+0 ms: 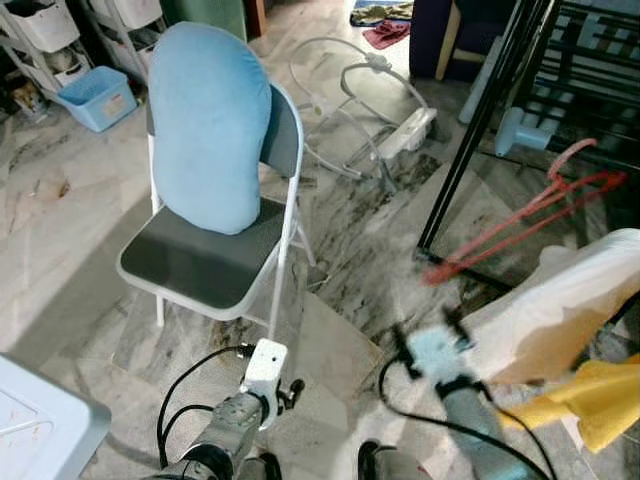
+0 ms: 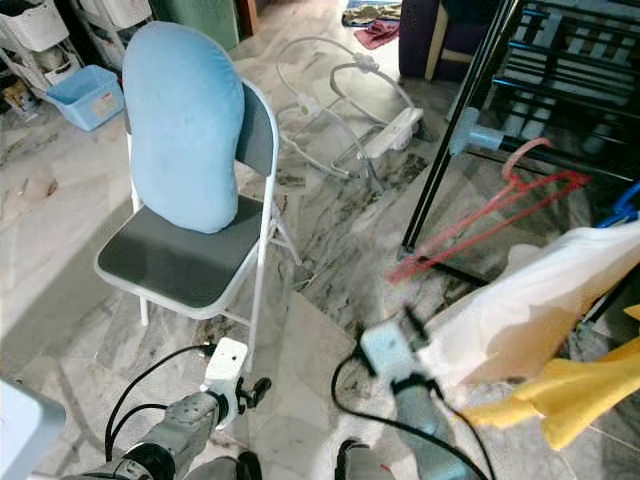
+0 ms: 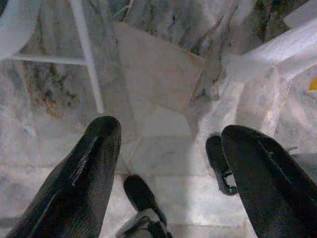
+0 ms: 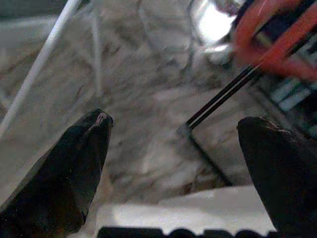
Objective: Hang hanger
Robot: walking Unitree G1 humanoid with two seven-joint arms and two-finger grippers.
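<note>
cushion [image 1: 210,125] on chair [image 1: 195,265] at left, hanger [image 1: 520,222] against rack [image 1: 480,130] at right

red hanger [image 1: 520,215]; blue cushion [image 1: 208,125]; seemingly yellow cloth [image 1: 590,395]

We see a grey folding chair [image 1: 195,262] on the marble floor [image 1: 60,260], a blue cushion [image 1: 208,125] leaning on its backrest. A blue bin [image 1: 96,97] sits beyond; yellow cloth [image 1: 590,400] hangs nearby.

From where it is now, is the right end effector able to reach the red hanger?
Probably yes. The right end effector is open and empty, and the red hanger hangs ahead of it by the black rack. Only the white cloth lies close beside the way.
</note>
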